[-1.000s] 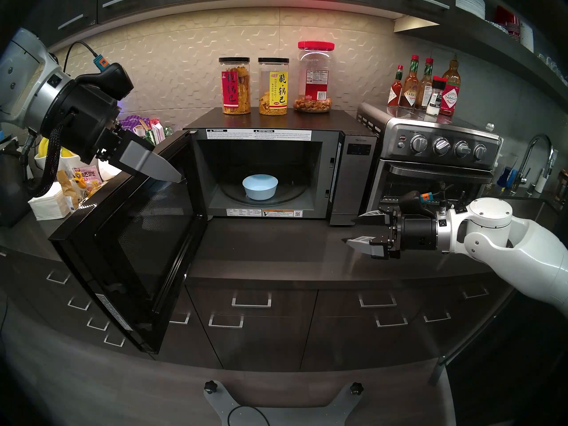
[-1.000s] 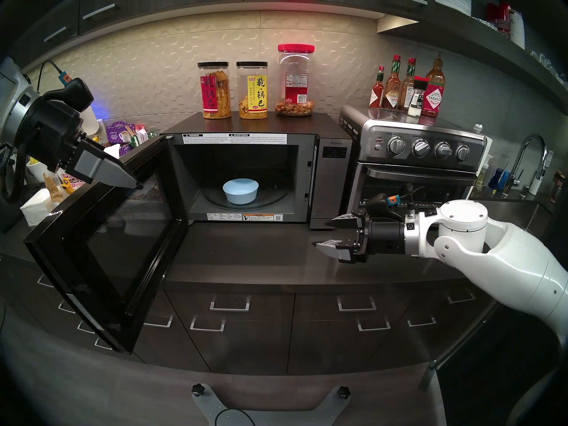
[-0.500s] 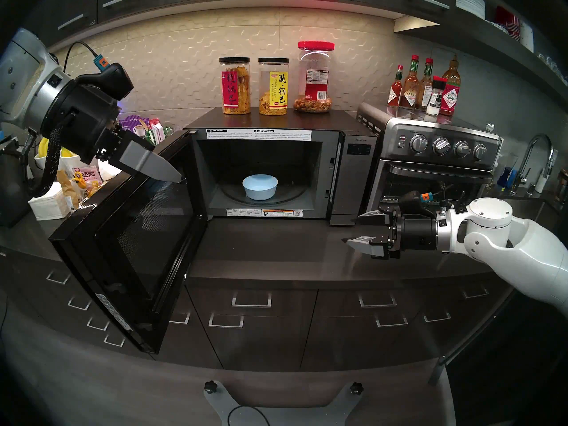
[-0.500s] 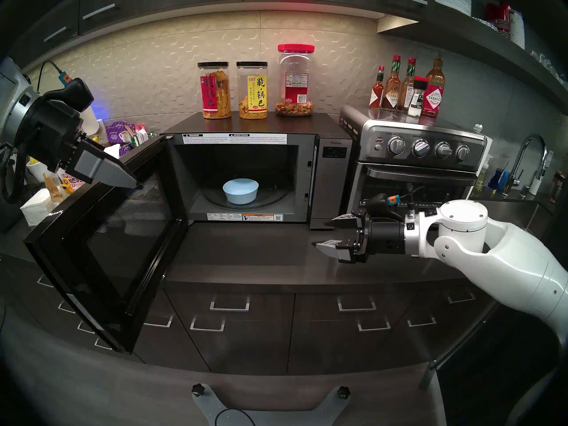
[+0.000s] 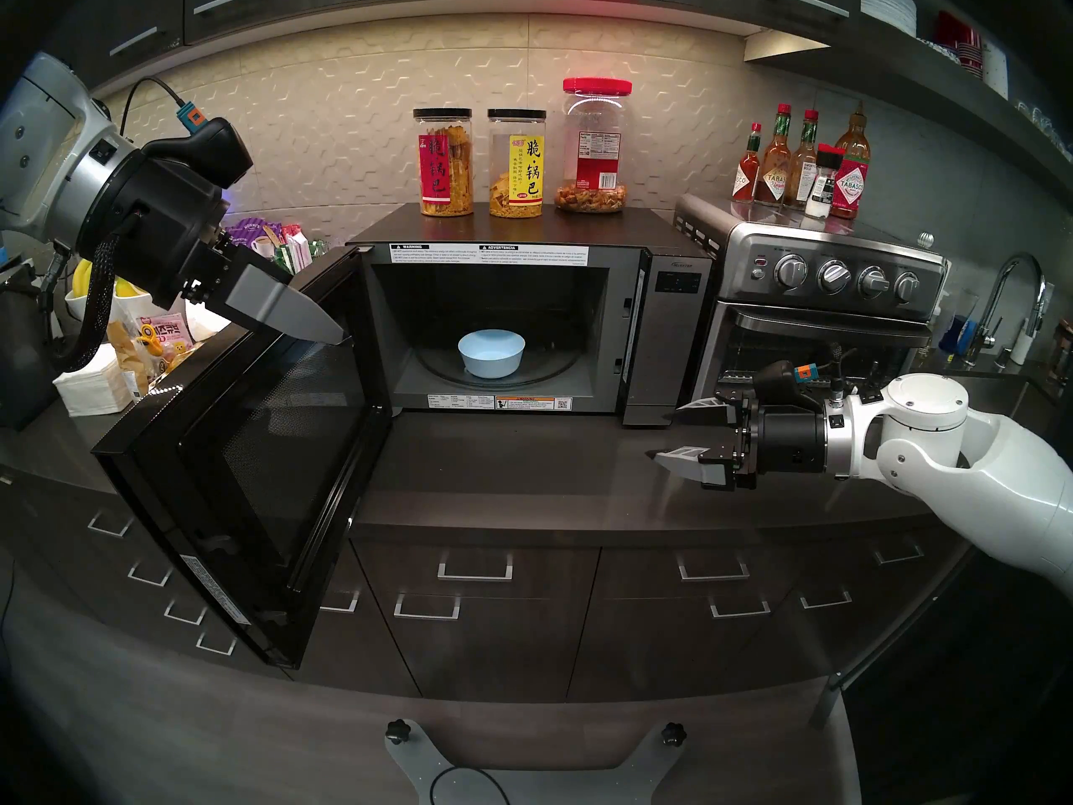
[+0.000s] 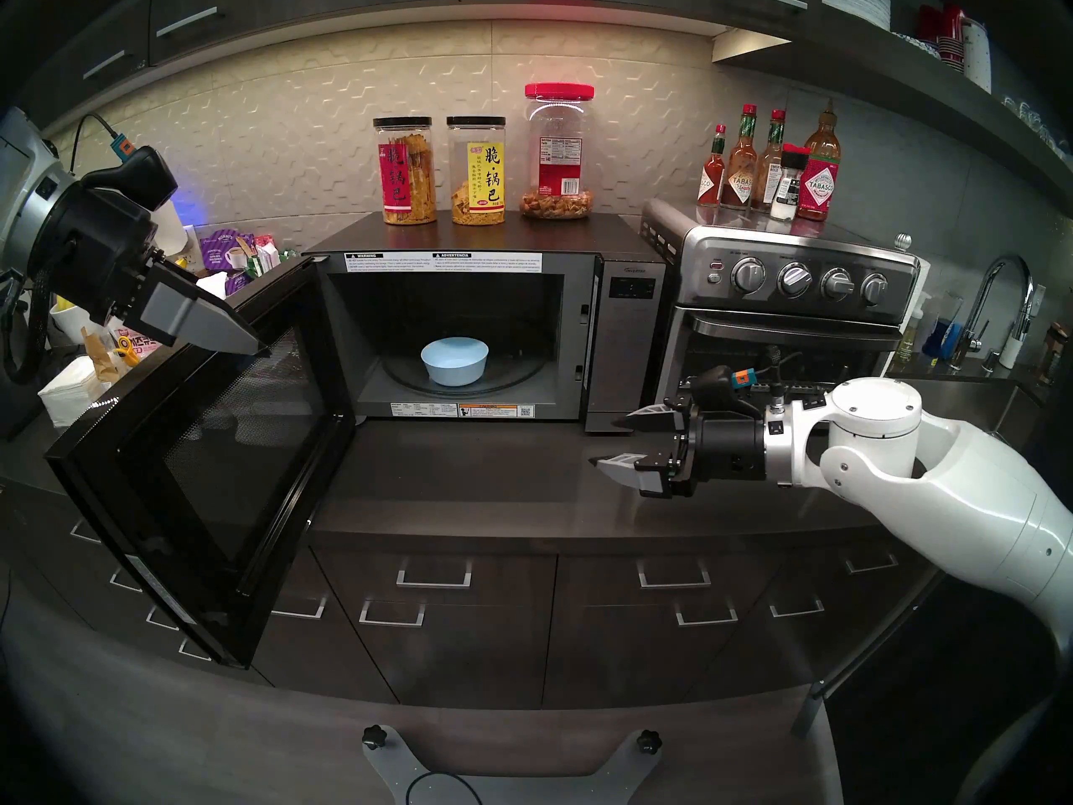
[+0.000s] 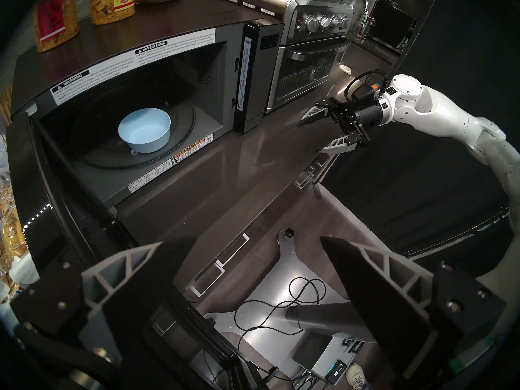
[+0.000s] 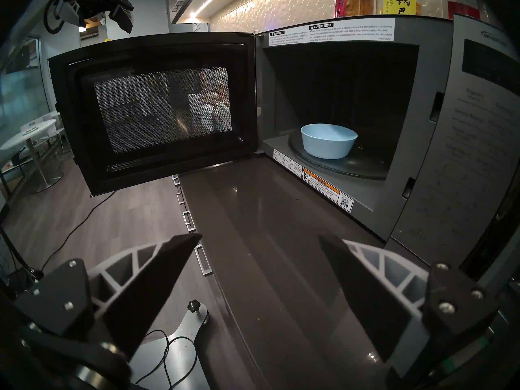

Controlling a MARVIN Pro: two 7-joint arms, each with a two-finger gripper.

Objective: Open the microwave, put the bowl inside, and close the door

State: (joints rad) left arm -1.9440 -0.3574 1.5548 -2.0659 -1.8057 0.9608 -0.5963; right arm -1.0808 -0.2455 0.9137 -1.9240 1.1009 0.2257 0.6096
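The microwave (image 5: pixel 668 333) stands on the counter with its door (image 5: pixel 261 455) swung wide open to the left. The light-blue bowl (image 5: pixel 491 353) sits upright on the glass turntable inside, also clear in the wrist views (image 7: pixel 145 130) (image 8: pixel 328 140). My left gripper (image 5: pixel 334 334) is open at the door's top edge, near the hinge side; whether it touches the door I cannot tell. My right gripper (image 5: pixel 665 432) is open and empty. It hovers over the counter in front of the control panel, pointing left.
Three snack jars (image 5: pixel 514 165) stand on top of the microwave. A steel toaster oven (image 5: pixel 824 321) sits to its right, with sauce bottles (image 5: pixel 813 165) on it. Snack packs and napkins (image 5: pixel 98 382) lie left of the door. A sink faucet (image 5: pixel 1010 298) is far right.
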